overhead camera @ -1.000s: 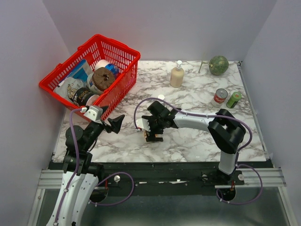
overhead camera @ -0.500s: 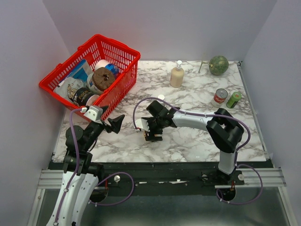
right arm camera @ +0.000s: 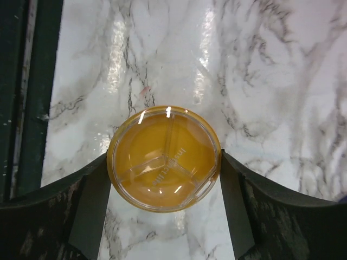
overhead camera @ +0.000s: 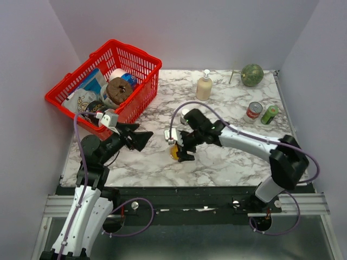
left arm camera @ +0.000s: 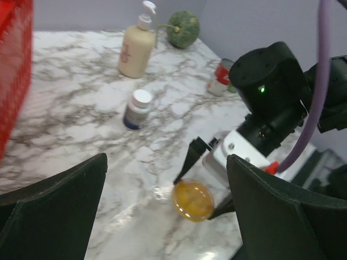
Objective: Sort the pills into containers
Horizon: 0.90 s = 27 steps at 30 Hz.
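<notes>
My right gripper [overhead camera: 178, 152] is shut on the round dish [overhead camera: 174, 153], its fingers against both sides of the rim. The dish [right arm camera: 164, 165] is amber with a clear lid split into three compartments; I cannot make out single pills inside. In the left wrist view the dish [left arm camera: 193, 200] is tilted, low over the marble. The white pill bottle [left arm camera: 136, 108] with white cap and dark band stands upright behind it, partly hidden by the right arm in the top view [overhead camera: 186, 113]. My left gripper [overhead camera: 140, 140] is open and empty, in the air left of the dish.
A red basket [overhead camera: 142, 95] full of groceries stands at the back left. A beige pump bottle [overhead camera: 204, 86], a green melon [overhead camera: 252, 74], a red-labelled can [overhead camera: 253, 111] and a green can [overhead camera: 269, 114] stand at the back right. The table's front edge [right arm camera: 32, 97] is near the dish.
The right arm has swung its elbow out to the right and the amber dish now shows between its fingers. The left arm has reached right, toward the dish.
</notes>
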Available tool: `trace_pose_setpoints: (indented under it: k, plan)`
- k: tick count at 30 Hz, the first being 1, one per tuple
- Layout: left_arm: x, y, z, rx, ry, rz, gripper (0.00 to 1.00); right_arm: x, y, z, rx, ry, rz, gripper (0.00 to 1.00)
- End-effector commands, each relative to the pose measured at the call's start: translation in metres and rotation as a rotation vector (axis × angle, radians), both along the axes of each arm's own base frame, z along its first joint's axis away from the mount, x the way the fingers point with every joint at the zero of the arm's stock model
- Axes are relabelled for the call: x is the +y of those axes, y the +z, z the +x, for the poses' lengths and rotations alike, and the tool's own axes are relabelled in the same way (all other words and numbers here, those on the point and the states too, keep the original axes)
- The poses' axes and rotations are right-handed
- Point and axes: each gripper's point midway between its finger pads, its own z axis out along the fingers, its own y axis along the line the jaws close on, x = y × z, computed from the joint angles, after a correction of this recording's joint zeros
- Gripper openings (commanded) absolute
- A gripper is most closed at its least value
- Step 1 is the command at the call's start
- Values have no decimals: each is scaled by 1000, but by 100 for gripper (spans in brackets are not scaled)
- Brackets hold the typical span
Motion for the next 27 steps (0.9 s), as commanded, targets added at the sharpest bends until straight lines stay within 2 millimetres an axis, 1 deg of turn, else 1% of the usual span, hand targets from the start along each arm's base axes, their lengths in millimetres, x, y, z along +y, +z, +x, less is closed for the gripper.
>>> trace_pose_setpoints:
  k: [1,2,3,5,7,8,9,10,11,12,13,14,15,16,17,19,20,22,23,24,25,26,27]
  plan:
    - [-24,47,-18,80,-164,-272,99,-16,65,-7,96,-43,192,60]
    - [-26,53,-18,98,-173,-315,99,-19,73,-7,129,-72,210,59]
    - [-28,54,-17,121,-183,-332,99,-27,89,-4,144,-87,257,59]
    - [-29,57,-13,157,-190,-363,99,-33,105,-1,165,-115,299,59]
    - [-34,55,-5,274,-202,-449,99,-40,123,1,172,-128,344,60]
    - [-36,66,-6,259,-234,-496,99,-41,129,1,178,-131,358,60]
    - [-40,65,-2,298,-256,-540,99,-41,140,1,183,-122,384,60]
    - [-42,61,-1,379,-272,-633,99,-40,146,-1,191,-113,400,60]
    - [-42,78,-6,305,-317,-677,99,-39,151,-4,216,-112,410,60]
    - [-44,76,-2,328,-319,-713,99,-36,162,-9,236,-82,439,60]
    - [-48,75,-4,358,-336,-746,99,-35,167,-11,250,-73,452,60]
    - [-49,78,-1,348,-328,-758,99,-34,170,-13,290,-83,456,60]
    - [-53,75,2,360,-319,-752,99,-32,176,-16,306,-68,475,60]
    - [-61,78,-2,363,-340,-741,99,-31,183,-14,311,-68,490,60]
    - [-63,74,4,360,-304,-735,99,-30,188,-15,347,-82,496,60]
    - [-69,76,2,359,-305,-733,99,-28,200,-12,360,-82,528,60]
    - [-73,77,1,368,-310,-739,99,-28,206,-11,395,-104,535,60]
    - [-73,76,5,381,-290,-768,99,-29,217,-6,406,-107,572,60]
    - [-74,78,4,383,-295,-786,99,-29,222,-5,451,-133,577,60]
    - [-72,77,8,407,-281,-820,99,-30,230,0,440,-129,607,60]
    - [-73,74,8,420,-277,-835,99,-29,234,2,448,-135,618,60]
    - [-73,72,10,439,-267,-846,99,-29,236,3,492,-161,619,60]
    - [-75,71,11,462,-267,-860,99,-29,241,6,480,-158,638,60]
